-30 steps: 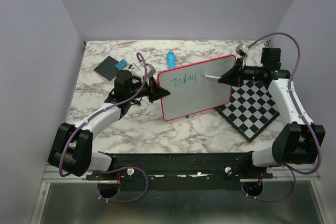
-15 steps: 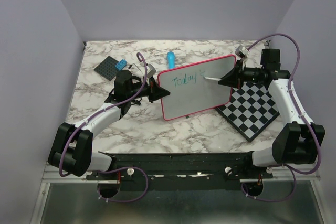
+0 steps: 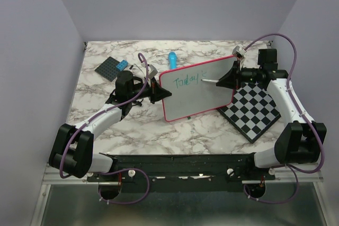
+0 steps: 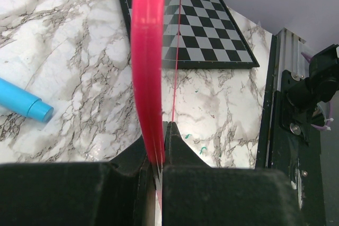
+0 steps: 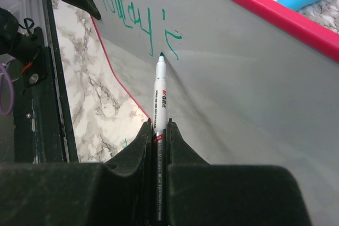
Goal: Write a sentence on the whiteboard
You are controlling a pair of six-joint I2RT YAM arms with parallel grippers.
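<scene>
Two robot arms work a whiteboard [image 3: 198, 88] between them on a marble-patterned table [image 3: 106, 125]. The left gripper [image 3: 161, 92] is clamped tight on the board's left edge, its jaws pinching the pink-red rim [image 4: 145, 67] and holding the panel tilted up off the tabletop. Across from it, the right gripper [image 3: 225, 79] is closed around the barrel of a white marker [image 3: 209, 80], gripping it well back from the tip and pointing it at the board's face.

The sentence [image 3: 186, 81] is only begun. Green handwriting in the board's upper half reads roughly "Today", with a small mark and a short hooked stroke after it. From the right wrist, the marker [image 5: 159, 99] lies just below that last stroke of the writing [image 5: 127, 14], its green tip at or very close to the glossy surface. Whether it touches cannot be told.

A black-and-white chessboard [image 3: 254, 109] lies flat at the right, its nearest corner meeting the whiteboard's lower right corner in the overhead view. A light blue cylinder [image 3: 172, 57] rests on the table just behind the board's top edge. A dark studded plate [image 3: 110, 68] sits well apart at the far left.
</scene>
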